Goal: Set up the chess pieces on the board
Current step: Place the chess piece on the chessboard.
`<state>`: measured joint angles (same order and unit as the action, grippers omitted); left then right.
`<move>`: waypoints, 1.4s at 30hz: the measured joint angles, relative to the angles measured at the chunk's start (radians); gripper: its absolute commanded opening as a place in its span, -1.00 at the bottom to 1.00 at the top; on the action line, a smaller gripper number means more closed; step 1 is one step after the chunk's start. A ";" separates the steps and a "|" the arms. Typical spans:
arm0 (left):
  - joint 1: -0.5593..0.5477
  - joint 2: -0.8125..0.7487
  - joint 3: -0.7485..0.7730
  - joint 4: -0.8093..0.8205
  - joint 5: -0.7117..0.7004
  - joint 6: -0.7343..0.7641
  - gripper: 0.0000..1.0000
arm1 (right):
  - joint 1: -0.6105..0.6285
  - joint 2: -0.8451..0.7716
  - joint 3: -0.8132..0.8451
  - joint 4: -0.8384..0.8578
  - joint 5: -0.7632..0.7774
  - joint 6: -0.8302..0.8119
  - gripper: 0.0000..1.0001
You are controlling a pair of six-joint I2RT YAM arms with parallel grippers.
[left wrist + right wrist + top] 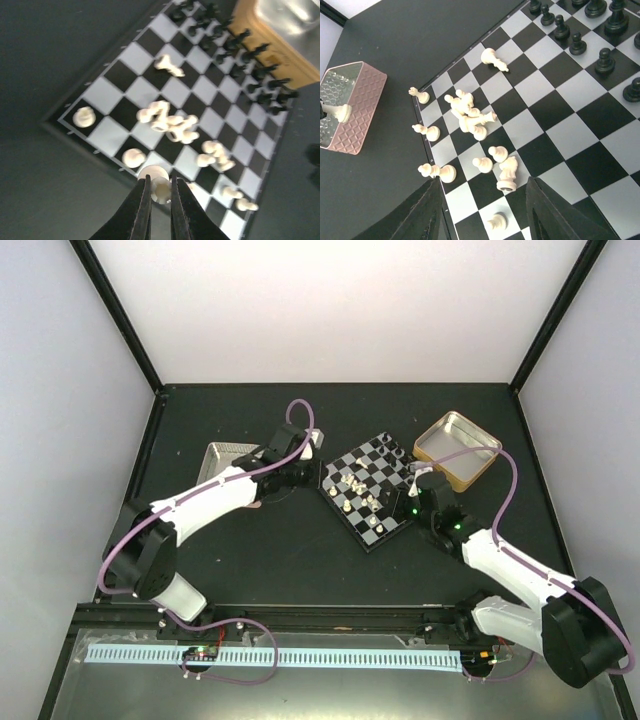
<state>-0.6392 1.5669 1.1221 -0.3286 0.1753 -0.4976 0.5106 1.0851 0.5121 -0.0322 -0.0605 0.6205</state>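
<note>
Board [570, 135] lies under released right claw [482, 184]; left claw [160, 182] clenches cream piece [152, 173].

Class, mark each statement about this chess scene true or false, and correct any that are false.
1. The left hand grips a white piece. True.
2. The right hand is shut on a black piece. False: it is open and holds nothing.
3. The black pieces lie in a heap. False: they stand in rows along one edge of the board.
4. Several white pieces lie on their sides on the board. True.
5. The gold tin sits beside the board's black-piece edge. True.
</note>
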 measured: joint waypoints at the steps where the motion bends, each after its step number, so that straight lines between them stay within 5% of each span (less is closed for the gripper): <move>1: 0.000 -0.010 -0.014 -0.005 -0.035 0.003 -0.97 | 0.000 0.000 0.000 -0.008 0.002 0.006 -0.06; 9: -0.044 -0.030 -0.084 -0.010 -0.179 0.039 -0.97 | 0.000 0.000 0.000 -0.049 0.054 0.053 -0.05; 22: -0.418 -0.073 -0.198 0.111 -0.219 0.217 -0.97 | -0.034 -0.053 -0.035 -0.135 0.218 0.172 -0.04; 42: -0.436 0.205 -0.096 0.202 -0.176 0.281 -0.96 | -0.054 -0.060 -0.070 -0.132 0.215 0.216 -0.03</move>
<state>-1.0756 1.7718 1.0260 -0.1265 -0.0006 -0.2169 0.4564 1.0248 0.4419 -0.1646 0.1547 0.8368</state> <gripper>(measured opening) 0.093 0.486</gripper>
